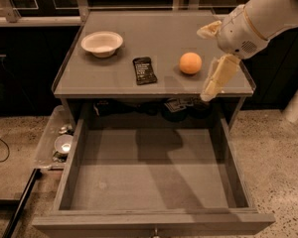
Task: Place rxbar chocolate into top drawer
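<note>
Speckled terrazzo floor [278,148] — dim light, dark cabinets [20,78] behind a grey table [159,33].

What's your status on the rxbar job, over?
Pincer at the front right edge of the tabletop, clear of the bar. Rxbar chocolate flat on tabletop, untouched. Top drawer open. Orange ball between pincer and bar.
</note>
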You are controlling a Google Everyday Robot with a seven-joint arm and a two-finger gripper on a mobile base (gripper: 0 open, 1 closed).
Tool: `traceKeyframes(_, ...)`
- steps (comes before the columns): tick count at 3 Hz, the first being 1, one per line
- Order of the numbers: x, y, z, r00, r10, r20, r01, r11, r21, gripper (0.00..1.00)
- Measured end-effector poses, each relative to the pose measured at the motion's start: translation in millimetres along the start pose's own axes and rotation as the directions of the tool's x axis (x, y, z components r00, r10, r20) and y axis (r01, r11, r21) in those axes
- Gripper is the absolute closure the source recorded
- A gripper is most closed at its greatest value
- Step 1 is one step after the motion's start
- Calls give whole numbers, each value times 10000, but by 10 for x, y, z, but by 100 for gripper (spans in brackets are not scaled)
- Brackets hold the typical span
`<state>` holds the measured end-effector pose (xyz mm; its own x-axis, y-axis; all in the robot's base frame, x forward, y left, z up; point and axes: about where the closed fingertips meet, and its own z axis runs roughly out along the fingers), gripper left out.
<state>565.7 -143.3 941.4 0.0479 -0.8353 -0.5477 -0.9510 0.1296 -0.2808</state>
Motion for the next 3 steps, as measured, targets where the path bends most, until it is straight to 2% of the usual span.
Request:
traceKeyframes(1,-8,0,11,10000,-33,1,33,10000,65,0)
traceKeyframes(2,2,-56,193,9968,252,756,-285,9987,426,0)
traceKeyframes(3,11,-195,563,9621,1089,2498,-1316,9884,758,0)
